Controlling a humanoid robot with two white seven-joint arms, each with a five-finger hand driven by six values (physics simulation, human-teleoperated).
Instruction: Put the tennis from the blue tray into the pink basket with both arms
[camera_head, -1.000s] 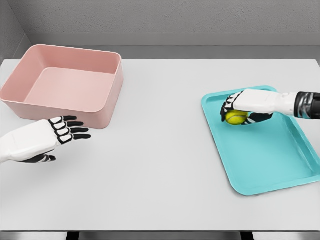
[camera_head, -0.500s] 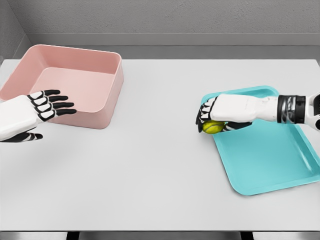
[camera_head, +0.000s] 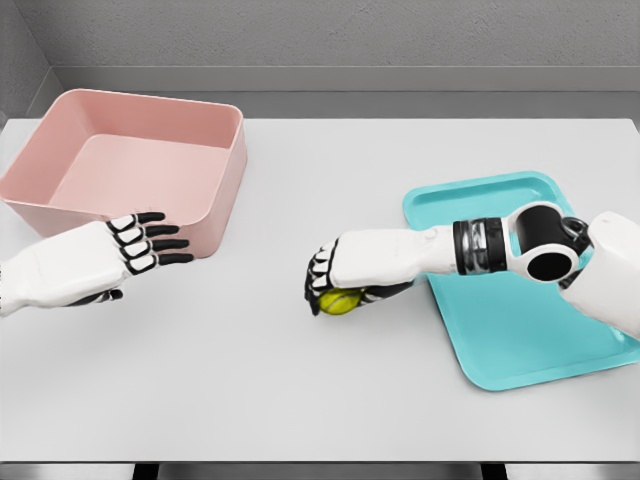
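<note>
Since the earlier frames the right hand (camera_head: 345, 272) has carried the small yellow-green tennis ball (camera_head: 340, 300) off the shallow turquoise rectangular tray (camera_head: 520, 345) and leftward, now out over the bare white tabletop (camera_head: 300, 400) near its middle, left of the tray's near-left edge; left hand (camera_head: 110, 258) has dropped back a bit from the basket wall and sits lower than half a second ago. Right hand's fingers curled down over the ball from above, ball tucked under the palm and gripped, can't tell if it touches the table. Right forearm stretches across the tray's left part. Left hand flat, fingers straight and slightly spread, pointing right, holding nothing, just in front of the near wall of the pink rectangular plastic basket (camera_head: 215, 215) at the table's back left. Ball well apart from the basket, between basket and tray
</note>
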